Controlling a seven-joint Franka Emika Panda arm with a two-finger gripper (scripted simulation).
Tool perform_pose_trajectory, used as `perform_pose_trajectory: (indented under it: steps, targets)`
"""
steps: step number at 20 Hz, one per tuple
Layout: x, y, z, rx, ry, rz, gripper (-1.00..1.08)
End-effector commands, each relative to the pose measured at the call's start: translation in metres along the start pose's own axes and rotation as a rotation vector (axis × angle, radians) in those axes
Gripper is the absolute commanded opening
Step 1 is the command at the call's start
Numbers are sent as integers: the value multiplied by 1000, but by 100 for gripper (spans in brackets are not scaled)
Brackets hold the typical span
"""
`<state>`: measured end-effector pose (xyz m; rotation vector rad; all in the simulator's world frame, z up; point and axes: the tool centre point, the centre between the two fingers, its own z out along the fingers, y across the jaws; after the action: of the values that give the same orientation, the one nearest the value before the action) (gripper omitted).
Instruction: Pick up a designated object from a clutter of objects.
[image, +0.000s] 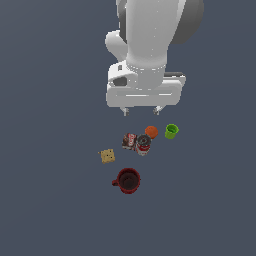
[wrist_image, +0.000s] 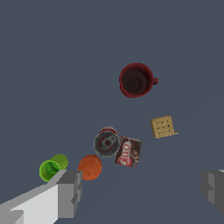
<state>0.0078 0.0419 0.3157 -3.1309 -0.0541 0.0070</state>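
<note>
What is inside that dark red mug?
Nothing shows inside the dark red mug: both views look down into a dark, bare interior. Its very bottom is shadowed, so something tiny and dark there could go unseen.

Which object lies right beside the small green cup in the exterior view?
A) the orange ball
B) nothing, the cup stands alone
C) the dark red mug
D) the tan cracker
A: the orange ball sits just to the exterior view's left of the green cup, while the red mug and cracker lie farther off.

Matt lime plastic-looking cup (image: 171, 131), matt dark-red mug (image: 128, 180), metal-topped can (image: 136, 143), rough tan cracker (image: 107, 156), smooth grey floor (image: 50, 100).
</note>
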Motion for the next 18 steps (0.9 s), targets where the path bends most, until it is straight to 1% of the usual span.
perform_pose_trajectory:
  steps: [1, 5, 9, 13, 18]
  targets:
    - [0, -1, 2, -1, -1, 2, 100]
    - [-1, -10, 13, -5, 0, 7, 100]
    - [-3, -26, 31, -12, 0, 15, 100]
    - [-9, -49, 58, -19, 1, 27, 100]
    - [-24, -87, 102, -28, 4, 43, 100]
